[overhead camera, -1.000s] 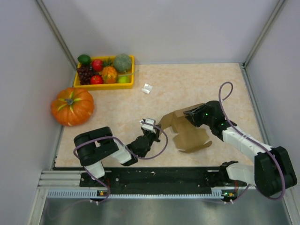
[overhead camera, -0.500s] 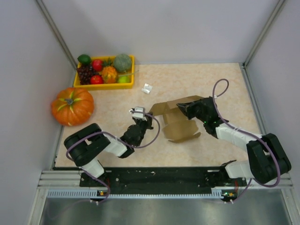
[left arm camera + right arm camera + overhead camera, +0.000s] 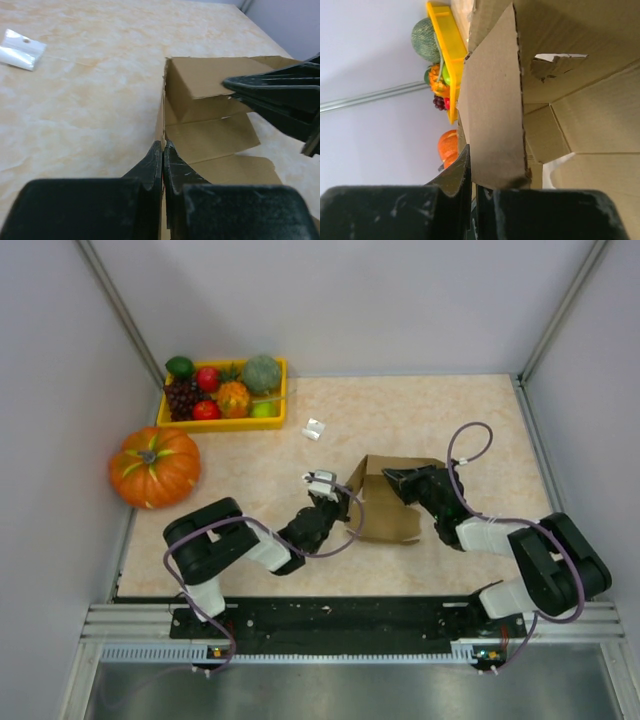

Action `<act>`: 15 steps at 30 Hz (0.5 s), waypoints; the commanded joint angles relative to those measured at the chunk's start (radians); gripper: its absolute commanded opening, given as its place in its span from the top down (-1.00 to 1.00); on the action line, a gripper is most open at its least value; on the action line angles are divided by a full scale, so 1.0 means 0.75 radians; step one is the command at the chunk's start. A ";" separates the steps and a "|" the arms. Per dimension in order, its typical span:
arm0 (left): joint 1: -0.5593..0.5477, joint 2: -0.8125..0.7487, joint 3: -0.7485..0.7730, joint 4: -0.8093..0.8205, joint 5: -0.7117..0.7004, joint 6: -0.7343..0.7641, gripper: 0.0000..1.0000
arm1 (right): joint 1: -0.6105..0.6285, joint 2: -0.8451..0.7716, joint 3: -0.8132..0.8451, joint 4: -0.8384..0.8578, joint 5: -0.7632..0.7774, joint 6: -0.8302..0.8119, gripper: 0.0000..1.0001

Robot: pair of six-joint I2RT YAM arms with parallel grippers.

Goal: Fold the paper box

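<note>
Drawn up from a looser spread a second ago, the paper box (image 3: 388, 515) now stands squarer, and the left hand (image 3: 338, 512) has come in against it. That hand (image 3: 163, 150) is pinched together on the upper edge of the box's left wall, the thin card nipped between its black fingers (image 3: 147, 167). The right hand (image 3: 398, 481) is clamped on a brown flap at the box's far side; the right wrist view shows the flap edge-on in its grip (image 3: 471, 170). The box sits between the two hands, right of the middle of the marbled counter (image 3: 450, 420), its top open and its inner panels creased. A small white packet (image 3: 314, 429) lies well apart, farther back. Beyond it, at the far left, a yellow tray (image 3: 222, 424) holds fruit, and a pumpkin (image 3: 155, 466) rests near the wall.
</note>
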 commanded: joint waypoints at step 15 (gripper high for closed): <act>-0.091 0.042 0.046 0.090 0.176 -0.092 0.12 | 0.012 -0.093 -0.203 0.139 0.005 -0.021 1.00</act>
